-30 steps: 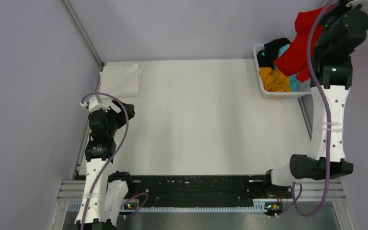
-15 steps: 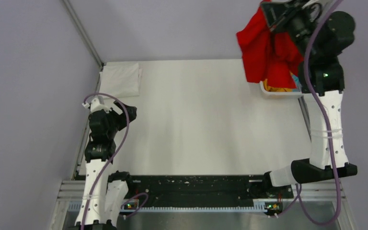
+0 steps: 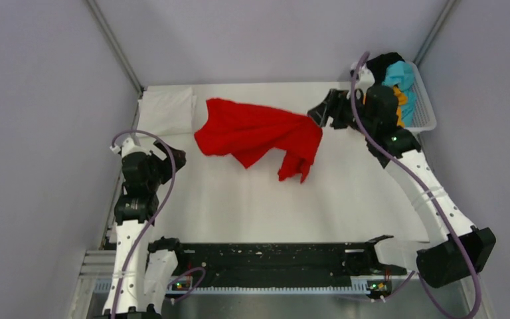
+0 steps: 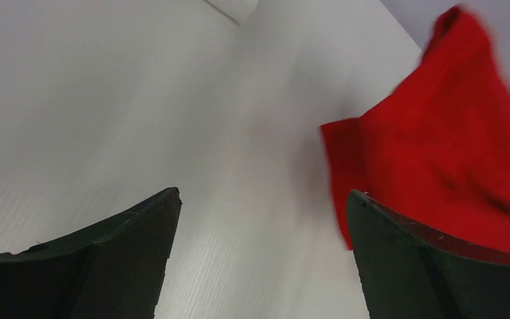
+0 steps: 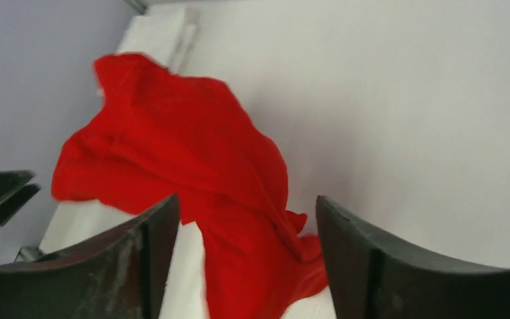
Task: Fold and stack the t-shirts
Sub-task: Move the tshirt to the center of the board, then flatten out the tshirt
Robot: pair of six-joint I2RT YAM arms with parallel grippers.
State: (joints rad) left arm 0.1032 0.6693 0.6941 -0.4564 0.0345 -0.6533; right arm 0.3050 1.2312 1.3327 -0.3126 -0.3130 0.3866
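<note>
Falling through the air above the white table (image 3: 272, 199), the bright red cloth t-shirt (image 3: 255, 133) is just ahead of the right gripper (image 5: 246, 205), whose fingers stand apart, nothing clamped; left gripper (image 4: 262, 194) fingers spread wide, shirt ahead to its right

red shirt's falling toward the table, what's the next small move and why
Probably lower the open right gripper onto the nearest edge of the red t-shirt once it lands, to start pulling it flat: the shirt is still falling toward the table, not yet lying flat to fold, with the open left gripper beside its other end.
</note>
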